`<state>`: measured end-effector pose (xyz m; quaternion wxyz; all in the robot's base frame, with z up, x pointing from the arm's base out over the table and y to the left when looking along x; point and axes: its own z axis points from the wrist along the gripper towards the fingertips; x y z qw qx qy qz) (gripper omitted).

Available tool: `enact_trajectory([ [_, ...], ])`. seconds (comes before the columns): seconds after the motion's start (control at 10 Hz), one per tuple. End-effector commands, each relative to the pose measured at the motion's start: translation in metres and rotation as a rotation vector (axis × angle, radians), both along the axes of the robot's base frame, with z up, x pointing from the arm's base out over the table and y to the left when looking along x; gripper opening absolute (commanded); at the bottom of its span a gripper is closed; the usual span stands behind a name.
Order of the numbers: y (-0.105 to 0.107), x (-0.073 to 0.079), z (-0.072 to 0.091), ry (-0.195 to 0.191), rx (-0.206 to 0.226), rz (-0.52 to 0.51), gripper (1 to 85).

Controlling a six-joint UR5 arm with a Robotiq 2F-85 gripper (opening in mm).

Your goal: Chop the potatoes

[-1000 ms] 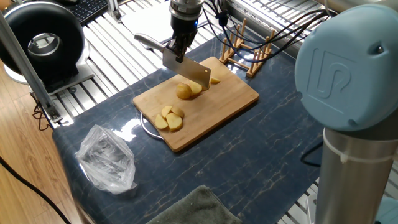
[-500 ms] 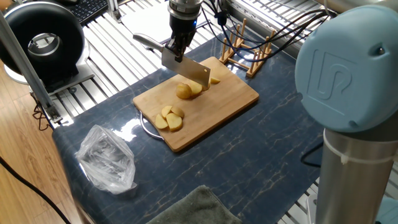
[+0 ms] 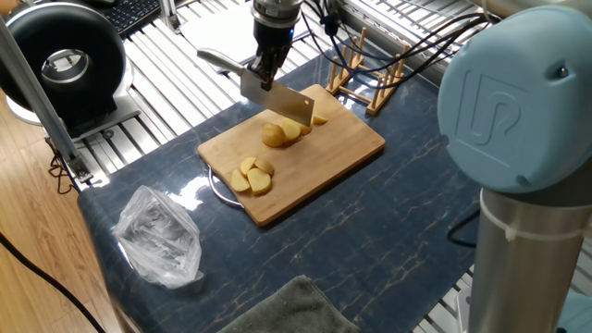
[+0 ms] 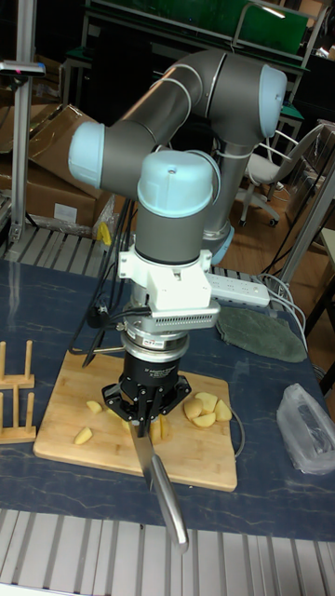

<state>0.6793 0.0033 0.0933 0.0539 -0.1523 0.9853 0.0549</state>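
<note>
Dark blue marbled desk (image 3: 388,231) fills the fixed view, with a grey-green cloth (image 3: 282,310) at its near edge and a crumpled clear plastic bag (image 3: 159,236) to the left. Farther in lies the bamboo board (image 3: 342,148), a wire loop showing under its near left edge. On the board, a cluster of potato slices (image 3: 252,176) sits toward the near left. Beyond it are a rounded potato piece (image 3: 274,135) with slices beside it and a small wedge (image 3: 319,119) past the blade. The cleaver (image 3: 277,102) hangs over that middle group, its lower edge at the pieces; contact cannot be confirmed here. The tool (image 3: 263,72) is clamped on the cleaver's blade next to the handle, which juts left. Behind the board stands a wooden rack (image 3: 365,79), and a black round device (image 3: 60,60) sits at far left.

The tall fixed view looks from the opposite side. There the handle (image 4: 166,503) points toward the camera, the tool (image 4: 141,424) grips the blade from above, and the arm's elbow and base rise behind. It also shows two loose pieces (image 4: 88,419) on the board's left part, hidden in the other view.
</note>
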Motion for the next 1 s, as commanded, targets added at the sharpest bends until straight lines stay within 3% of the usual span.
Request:
enact_trajectory([
  [0.0, 0.001, 0.001, 0.004, -0.005, 0.016, -0.003, 1.0],
  [0.6, -0.011, 0.003, 0.005, -0.013, 0.017, 0.020, 1.0],
  [0.9, -0.022, -0.012, 0.012, -0.006, 0.035, 0.029, 1.0],
])
